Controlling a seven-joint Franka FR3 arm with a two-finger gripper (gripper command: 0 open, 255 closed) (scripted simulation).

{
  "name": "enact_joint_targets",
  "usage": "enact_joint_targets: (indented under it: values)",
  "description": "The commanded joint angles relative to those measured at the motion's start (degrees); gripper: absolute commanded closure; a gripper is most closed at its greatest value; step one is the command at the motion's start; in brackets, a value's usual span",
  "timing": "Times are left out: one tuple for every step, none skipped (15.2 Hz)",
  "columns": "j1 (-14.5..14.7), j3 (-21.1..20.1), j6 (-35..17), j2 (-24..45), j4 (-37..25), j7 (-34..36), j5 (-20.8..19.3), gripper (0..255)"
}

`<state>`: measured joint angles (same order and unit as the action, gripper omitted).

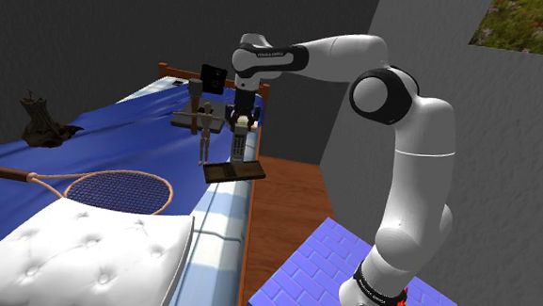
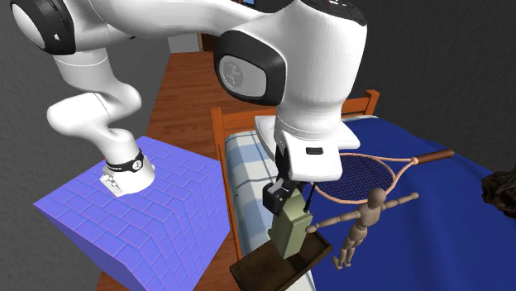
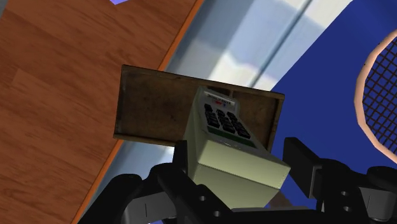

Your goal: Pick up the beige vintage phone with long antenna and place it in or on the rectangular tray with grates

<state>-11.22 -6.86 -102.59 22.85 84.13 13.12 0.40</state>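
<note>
Phone (image 2: 291, 230) held upright in pincer (image 2: 281, 197), pointing down at tray (image 2: 253, 269).

the phone (image 3: 229, 146) is pale greenish beige with black keys; the tray (image 3: 153, 108) dark brown; the bedsheet (image 1: 101, 140) deep blue; the stand (image 2: 157, 215) violet-blue, brick-patterned; the racket (image 1: 117, 190) pinkish tan with dark mesh

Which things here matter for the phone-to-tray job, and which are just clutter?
Job:
- beige phone, clasped in the gripper
- brown tray, right below the phone

Lying about:
- wooden mannequin
- racket
- white cushion
- dark stump-like thing
</note>
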Motion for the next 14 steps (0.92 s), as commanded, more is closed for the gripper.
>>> enact_joint_targets:
  values:
    - [0.0,0.0,-1.5,0.2,1.2,0.0,0.0,255]
    - [0.0,0.0,-2.2,0.3,1.8,0.0,0.0,255]
    - [0.0,0.0,-2.9,0.4,2.4,0.0,0.0,255]
    - [0.0,0.0,-3.6,0.6,2.9,0.0,-0.1,255]
    - [0.0,0.0,-4.7,0.8,3.7,-0.1,-0.1,255]
    - [0.0,0.0,-4.7,0.8,3.7,-0.1,-0.1,255]
    - [0.0,0.0,-4.7,0.8,3.7,-0.1,-0.1,255]
    - [0.0,0.0,-4.7,0.8,3.7,-0.1,-0.1,255]
    - [0.0,0.0,-4.7,0.8,3.7,-0.1,-0.1,255]
    - [0.0,0.0,-4.7,0.8,3.7,-0.1,-0.1,255]
    - [0.0,0.0,-4.7,0.8,3.7,-0.1,-0.1,255]
    - [0.0,0.0,-4.7,0.8,3.7,-0.1,-0.1,255]
    - [0.0,0.0,-4.7,0.8,3.7,-0.1,-0.1,255]
    - [0.0,0.0,-4.7,0.8,3.8,-0.1,-0.1,0]
